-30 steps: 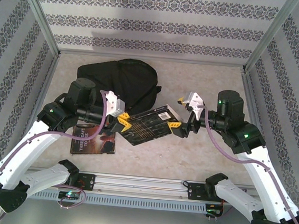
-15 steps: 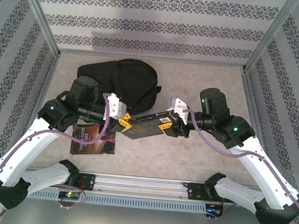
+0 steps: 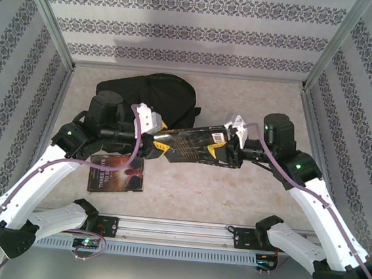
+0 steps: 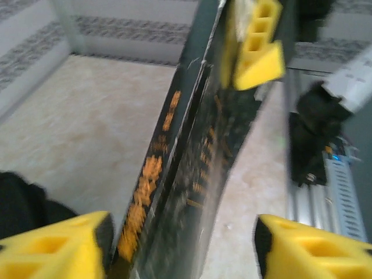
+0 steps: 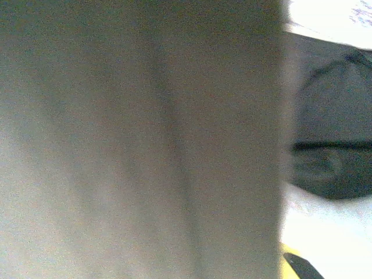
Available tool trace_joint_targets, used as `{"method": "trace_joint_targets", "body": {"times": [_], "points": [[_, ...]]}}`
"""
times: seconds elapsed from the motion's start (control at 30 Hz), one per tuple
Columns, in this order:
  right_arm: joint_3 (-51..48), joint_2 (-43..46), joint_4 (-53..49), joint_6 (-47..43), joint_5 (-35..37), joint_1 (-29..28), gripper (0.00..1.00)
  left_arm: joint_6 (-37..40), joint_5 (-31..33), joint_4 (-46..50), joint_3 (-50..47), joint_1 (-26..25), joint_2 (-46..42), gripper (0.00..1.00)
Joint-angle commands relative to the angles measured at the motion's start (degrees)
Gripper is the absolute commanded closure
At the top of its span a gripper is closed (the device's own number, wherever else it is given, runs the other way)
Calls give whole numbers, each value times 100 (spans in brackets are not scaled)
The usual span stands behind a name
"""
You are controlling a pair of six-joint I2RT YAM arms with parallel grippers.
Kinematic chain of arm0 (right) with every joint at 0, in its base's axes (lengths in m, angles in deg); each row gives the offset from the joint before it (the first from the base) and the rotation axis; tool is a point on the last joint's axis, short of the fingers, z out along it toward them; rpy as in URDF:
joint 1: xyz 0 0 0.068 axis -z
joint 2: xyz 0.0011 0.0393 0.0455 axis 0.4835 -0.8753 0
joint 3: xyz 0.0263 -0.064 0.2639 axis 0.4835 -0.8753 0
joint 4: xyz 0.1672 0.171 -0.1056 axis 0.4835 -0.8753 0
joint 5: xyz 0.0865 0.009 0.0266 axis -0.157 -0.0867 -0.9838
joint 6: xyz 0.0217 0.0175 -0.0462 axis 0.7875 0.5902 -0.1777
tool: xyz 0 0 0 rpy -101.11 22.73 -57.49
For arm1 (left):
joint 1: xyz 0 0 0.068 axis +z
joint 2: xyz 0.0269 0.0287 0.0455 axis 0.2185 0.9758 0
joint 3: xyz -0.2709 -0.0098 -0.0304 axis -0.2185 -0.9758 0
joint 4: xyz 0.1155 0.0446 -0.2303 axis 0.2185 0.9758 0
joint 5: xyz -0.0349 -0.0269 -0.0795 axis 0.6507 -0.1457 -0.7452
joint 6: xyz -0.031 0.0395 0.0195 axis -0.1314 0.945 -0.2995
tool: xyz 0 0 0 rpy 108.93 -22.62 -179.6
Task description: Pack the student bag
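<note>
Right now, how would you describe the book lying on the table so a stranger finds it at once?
Start at the black student bag at the far side of the table. Come toward the near edge, beside the left arm: the book lies flat there. Unlike the other book, held in the air, its cover is reddish.

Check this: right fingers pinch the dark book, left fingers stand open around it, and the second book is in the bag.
Not quite. The top view shows the second book lying on the table, in front of the bag, not in it. The rest holds: right fingers pinch the dark book, left fingers stand open around it.
</note>
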Motion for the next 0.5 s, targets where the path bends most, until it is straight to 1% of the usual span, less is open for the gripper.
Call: {"method": "trace_joint_targets", "body": {"times": [0.0, 0.03, 0.07, 0.13, 0.2, 0.23, 0.27, 0.33, 0.4, 0.47], "points": [[149, 84, 9, 1667, 2047, 220, 100, -1727, 1198, -542, 175, 23, 299, 28], [383, -16, -536, 1689, 2760, 240, 100, -2047, 1572, -566, 263, 25, 440, 31], [551, -69, -894, 1672, 3284, 265, 100, -2332, 1930, -599, 340, 20, 570, 35], [678, -39, -1181, 1757, 4019, 349, 100, -2804, 2552, -660, 466, 21, 855, 45], [724, -41, -1335, 2173, 4638, 498, 100, -3358, 3469, -401, 868, 24, 1288, 49], [765, -86, -1461, 2424, 4815, 579, 100, -3595, 3892, -160, 1169, 24, 1584, 47], [795, -130, -1547, 2597, 4883, 611, 100, -3770, 4127, 30, 1454, 25, 1882, 41], [862, -218, -1694, 2905, 4841, 606, 100, -3851, 4256, 339, 2038, 17, 2442, 33], [978, -354, -1967, 3245, 4710, 607, 100, -4062, 4604, 899, 2822, 8, 3137, 30], [1013, -466, -2117, 3379, 4491, 614, 100, -4100, 4744, 1309, 3517, 13, 3839, 28]]}}
